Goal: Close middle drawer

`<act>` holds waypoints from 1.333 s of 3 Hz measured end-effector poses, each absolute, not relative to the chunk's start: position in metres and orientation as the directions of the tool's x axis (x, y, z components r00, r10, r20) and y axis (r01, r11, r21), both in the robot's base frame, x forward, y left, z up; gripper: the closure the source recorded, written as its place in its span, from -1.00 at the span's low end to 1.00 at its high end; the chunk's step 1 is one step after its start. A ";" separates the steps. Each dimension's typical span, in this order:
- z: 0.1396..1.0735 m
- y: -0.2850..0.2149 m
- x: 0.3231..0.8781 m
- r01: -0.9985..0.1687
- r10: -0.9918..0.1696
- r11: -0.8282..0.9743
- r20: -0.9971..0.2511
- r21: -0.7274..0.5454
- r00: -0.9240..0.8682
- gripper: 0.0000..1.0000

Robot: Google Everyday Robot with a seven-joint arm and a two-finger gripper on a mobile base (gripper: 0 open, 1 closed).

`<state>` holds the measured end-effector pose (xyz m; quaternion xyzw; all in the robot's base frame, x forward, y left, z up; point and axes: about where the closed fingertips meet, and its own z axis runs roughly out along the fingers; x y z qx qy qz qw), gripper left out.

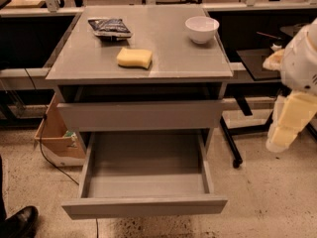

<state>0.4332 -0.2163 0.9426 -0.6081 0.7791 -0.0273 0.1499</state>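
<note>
The middle drawer (143,205) is pulled far out of the grey cabinet, low and toward me. Its shallow box is empty and its plain flat front faces me. Above it, another grey drawer front (141,115) stands slightly out under the cabinet top. My gripper (278,142) hangs at the end of the white and cream arm at the right edge. It is to the right of the cabinet, apart from the open drawer and about level with its back part.
On the cabinet top (163,63) lie a yellow sponge (134,57), a white bowl (201,29) and a dark snack bag (109,27). A cardboard box (57,138) stands on the floor to the left. A black stand leg (230,143) is on the right, and a shoe (17,222) at bottom left.
</note>
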 end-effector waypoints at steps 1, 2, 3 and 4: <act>0.889 -0.211 0.420 -0.953 -0.961 0.224 -0.211 -0.206 -0.180 -1.00; 0.838 -0.202 0.407 -0.964 -0.962 0.178 -0.239 -0.197 -0.129 -1.00; 0.786 -0.184 0.400 -0.977 -0.962 0.143 -0.255 -0.158 -0.100 -1.00; 0.772 -0.174 0.396 -0.979 -0.958 0.140 -0.268 -0.148 -0.097 -1.00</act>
